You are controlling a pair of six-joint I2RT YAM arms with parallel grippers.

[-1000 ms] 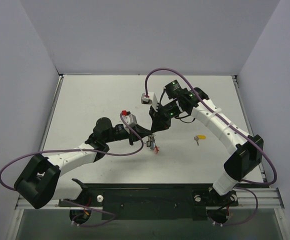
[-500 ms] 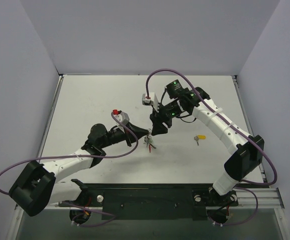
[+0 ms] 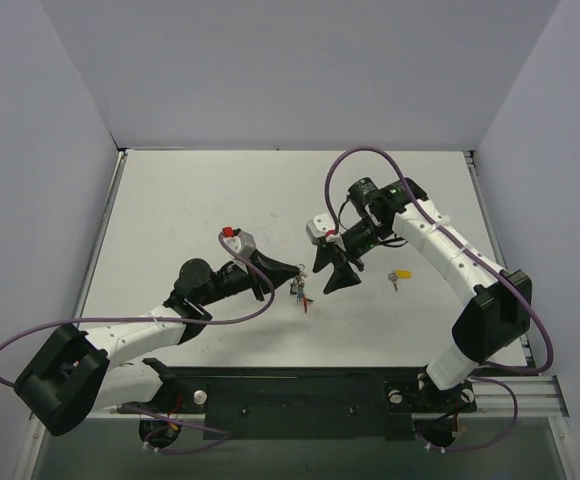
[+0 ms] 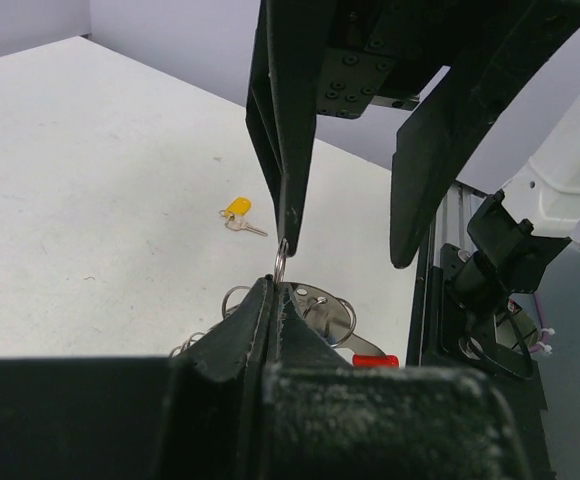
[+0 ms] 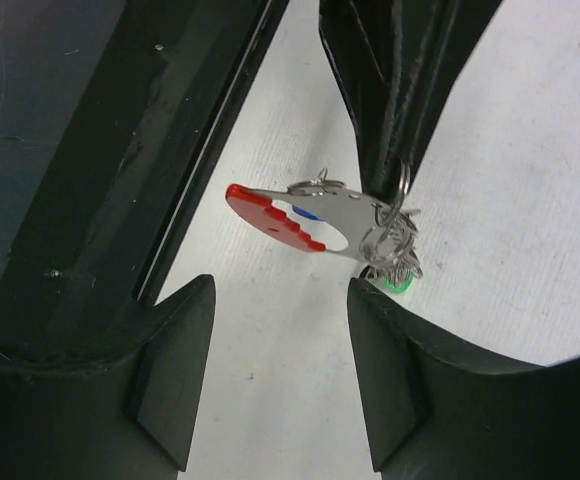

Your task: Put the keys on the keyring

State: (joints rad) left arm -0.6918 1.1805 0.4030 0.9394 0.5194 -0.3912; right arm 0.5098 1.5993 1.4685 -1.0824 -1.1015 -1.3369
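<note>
See the black two-finger left gripper pinched together on a thin silvery wire loop at the top of the flat red-and-silver metal keyring, with the bunch hanging below the fingertips. Impossible to tell whether its lowest part touches the table. See the black two-finger right gripper with jaws apart and holding nothing, just to the right of the keyring.

Count a green-capped silvery key as already in the bunch, under the keyring's silvery end. Take the small yellow-capped silvery key, lying flat well to the right of the keyring, as one not yet on the ring.

Hold the left grip firm and level so that the keyring neither swings nor twists. Bring the right gripper left to the held keyring, at the same height, and close on it. Expect the hanging keyring to swing, so close squarely and slowly.

Work over a plain matt white tabletop, lightly speckled, flat and hard. Note pale lilac walls beyond, left and right of the keyring. Mind the purple cables arching above the keyring's right.
</note>
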